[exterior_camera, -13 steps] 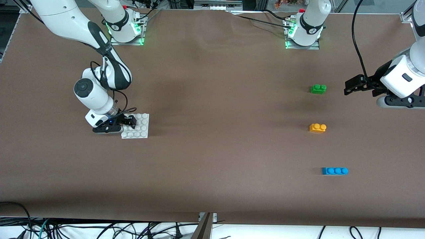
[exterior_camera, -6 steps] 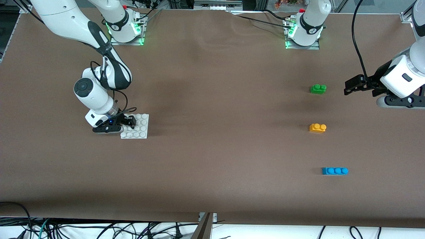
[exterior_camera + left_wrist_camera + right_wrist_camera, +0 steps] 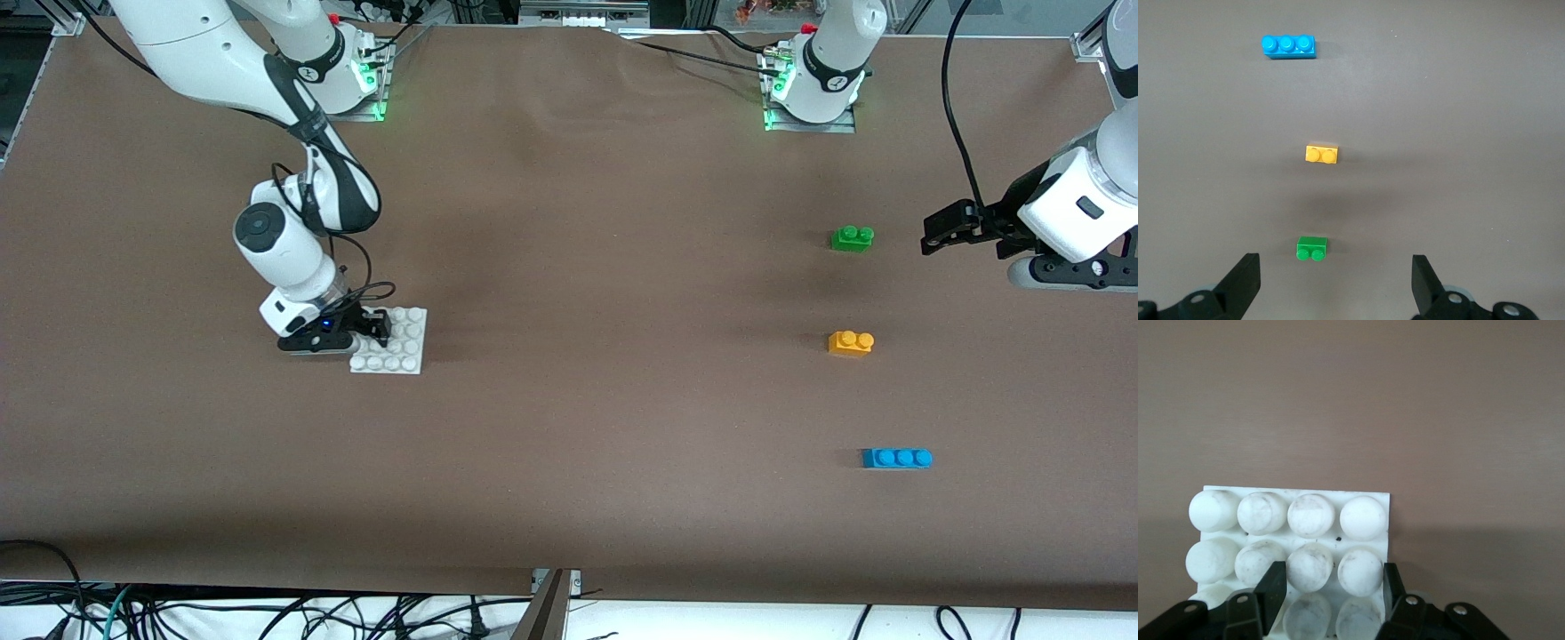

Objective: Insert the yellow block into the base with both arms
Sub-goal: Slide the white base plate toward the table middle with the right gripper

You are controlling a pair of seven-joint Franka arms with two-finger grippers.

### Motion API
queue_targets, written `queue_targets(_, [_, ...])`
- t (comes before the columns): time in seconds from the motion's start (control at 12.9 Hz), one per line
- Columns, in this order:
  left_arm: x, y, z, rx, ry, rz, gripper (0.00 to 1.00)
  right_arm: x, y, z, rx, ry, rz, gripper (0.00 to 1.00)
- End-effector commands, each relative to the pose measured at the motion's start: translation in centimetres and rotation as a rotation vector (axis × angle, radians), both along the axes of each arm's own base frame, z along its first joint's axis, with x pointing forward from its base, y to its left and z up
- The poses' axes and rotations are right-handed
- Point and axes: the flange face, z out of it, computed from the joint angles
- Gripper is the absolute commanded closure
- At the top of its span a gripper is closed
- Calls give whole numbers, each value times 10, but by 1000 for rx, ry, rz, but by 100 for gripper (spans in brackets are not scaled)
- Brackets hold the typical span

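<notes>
We see the flat white square studded plastic base point(image 3: 392, 340) at centre left, with our right gripper point(image 3: 366, 327) pinched tight on its edge. The small orange-yellow plastic block point(image 3: 851, 342) sits at centre right. Our left gripper point(image 3: 935, 233) waits above it, wide open and empty. The base could slip and tilt.

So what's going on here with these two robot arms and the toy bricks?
The right gripper has its fingers shut on the edge of the white studded base at the right arm's end of the table. The left gripper waits with its fingers open, up beside the green brick. The yellow block that should go into the base sits untouched on the table, between the green brick and the blue brick, which lies nearest the front camera.
</notes>
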Motion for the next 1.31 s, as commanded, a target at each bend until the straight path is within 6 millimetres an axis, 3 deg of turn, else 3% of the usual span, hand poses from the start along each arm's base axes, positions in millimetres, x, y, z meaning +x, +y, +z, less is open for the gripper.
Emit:
queue_targets(0.0, [3,-3,5,-11,-1,-6,0,2,44,-20,29,4,-31,36])
queue_targets(0.23, [3,-4,5,-11,-3,-4,0,2,107,-30,63,1,-59,36])
queue_targets(0.77, [3,-2,5,-11,-1,-4,0,-16,218,-39,108,-19,16,36])
queue_targets(1.24, [4,-3,2,-13,2,-7,0,-37,291,-46,155,-29,26,36])
